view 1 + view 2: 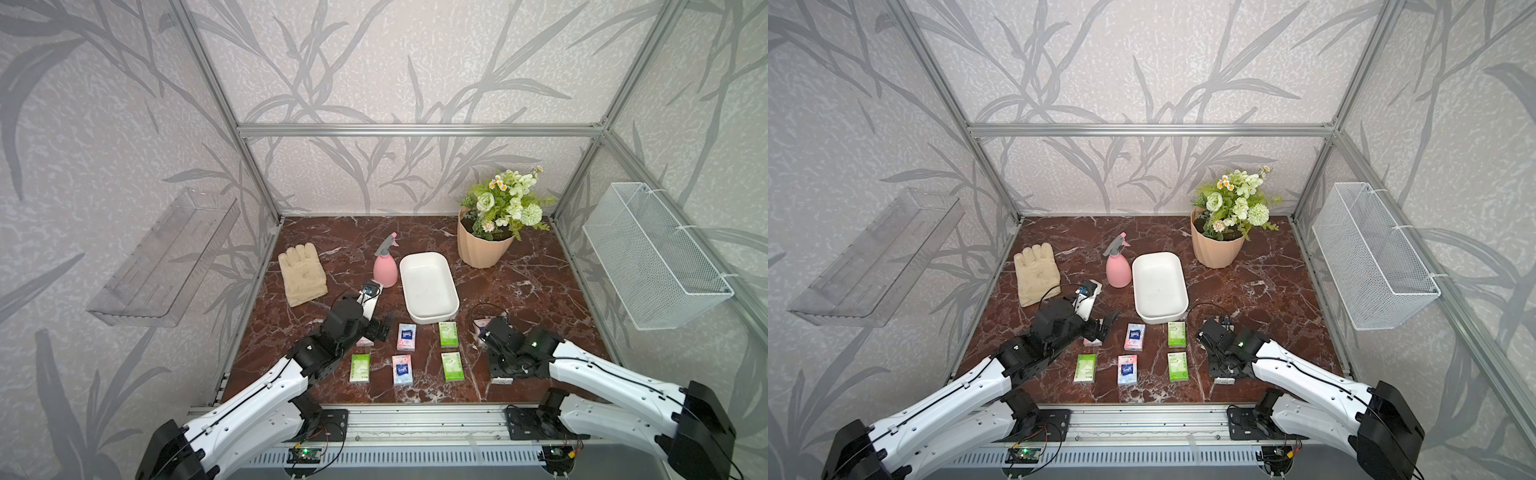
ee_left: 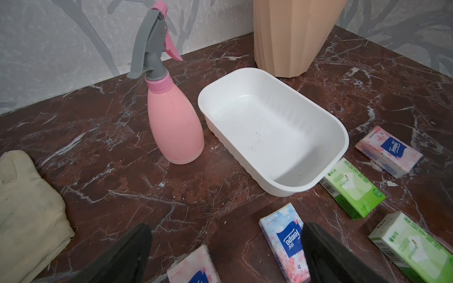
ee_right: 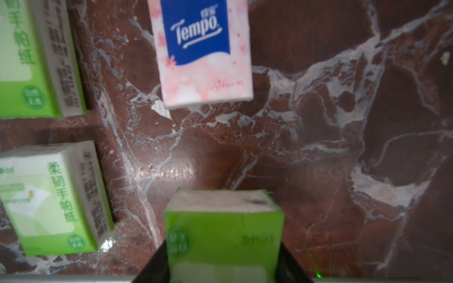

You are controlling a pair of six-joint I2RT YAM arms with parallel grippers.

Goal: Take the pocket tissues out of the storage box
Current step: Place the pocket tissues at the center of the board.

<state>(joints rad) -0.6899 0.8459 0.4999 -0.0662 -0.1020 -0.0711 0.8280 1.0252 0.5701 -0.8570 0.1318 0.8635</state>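
- Bench [image 1: 519, 291]: dark red marble with metal rails on three sides. In both top views the widest bare stretch is at centre right of the frame, between the storage box and the right rail. A second bare strip runs along the back wall, left of the flower pot [image 1: 484, 245].
- Storage box [image 1: 428, 286]: one, at frame centre, empty. Its left long rim is just beside the spray bottle [image 1: 384, 270], and its near rim is just beside a green packet.
- Pocket tissues: eight, all outside the box and below it in the frame.
  - Pink packets [image 1: 406, 336]: four. One is partly hidden under the left gripper, and one lies right of the box's near corner.
  - Green packets [image 1: 452, 366]: four. Three lie loose, and the lower row sits near the bench's front edge.
- Left gripper [image 2: 226, 230]: jaws spread wide with nothing gripped, well above the bench at lower left of centre.
- Right gripper [image 3: 221, 259]: jaws clamped on the fourth green packet [image 3: 221, 227]. Whether it touches the bench cannot be told.
- Other items, one of each:
  - glove [image 1: 302, 276], centre left
  - wire basket [image 1: 656, 257], right wall
  - clear shelf [image 1: 166, 257], left wall
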